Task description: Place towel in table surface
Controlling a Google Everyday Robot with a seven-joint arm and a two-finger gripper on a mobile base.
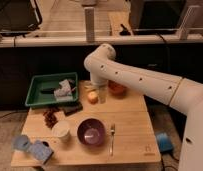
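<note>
The towel (64, 90) lies crumpled in the green bin (37, 95) at the worktop's (130, 125) 10 o'clock corner, toward the bin's 3 o'clock end. The tool (101, 95) hangs near the worktop's 12 o'clock, just at 3 o'clock of a round fruit (92, 97) and apart from the towel. Whether it is spread or pressed together I cannot tell. A purple bowl (91, 131) sits toward 6 o'clock.
</note>
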